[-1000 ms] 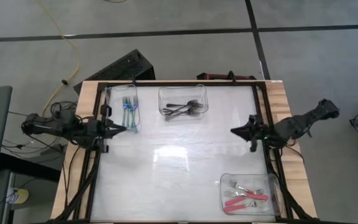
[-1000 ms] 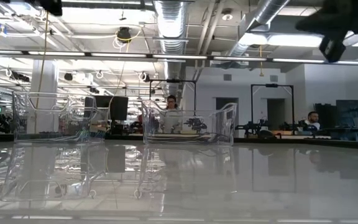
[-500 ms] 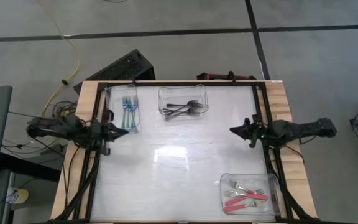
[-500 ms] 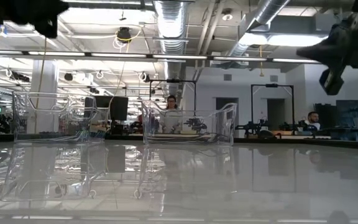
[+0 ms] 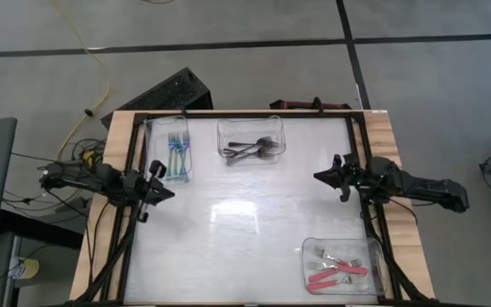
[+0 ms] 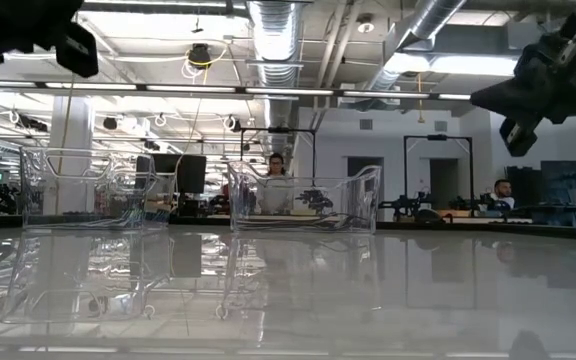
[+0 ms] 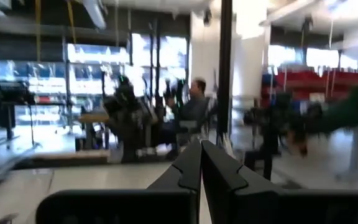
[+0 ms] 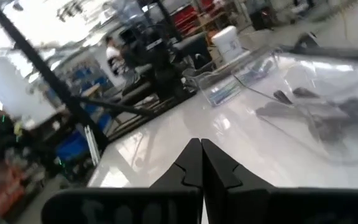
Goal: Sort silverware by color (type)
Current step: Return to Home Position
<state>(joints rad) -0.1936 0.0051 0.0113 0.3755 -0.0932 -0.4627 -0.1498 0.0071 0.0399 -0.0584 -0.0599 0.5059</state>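
Observation:
The forks lie sorted in three clear tubs. Blue-handled forks (image 5: 176, 156) lie in the far-left tub (image 5: 170, 128). Black forks (image 5: 252, 149) lie in the far-middle tub (image 5: 251, 124). Red-handled forks (image 5: 337, 271) lie in the near-right tub (image 5: 343, 247). My left gripper (image 5: 170, 192) is shut and empty over the table's left edge, just nearer than the blue tub. My right gripper (image 5: 318, 177) is shut and empty over the table's right part. Its shut fingers show in the right wrist view (image 8: 200, 163), and the left gripper's in the left wrist view (image 7: 200, 163).
A dark frame (image 5: 365, 153) runs along the table's left and right edges. The glossy white table top (image 5: 245, 230) lies between the tubs. In the low view the two far tubs (image 6: 303, 200) stand at the back, with people in the room behind.
My left gripper has drawn back a little toward the near edge, away from the blue tub, and has come down. My right arm has stretched out level and come down, with its gripper staying over the same spot. Both stay shut.

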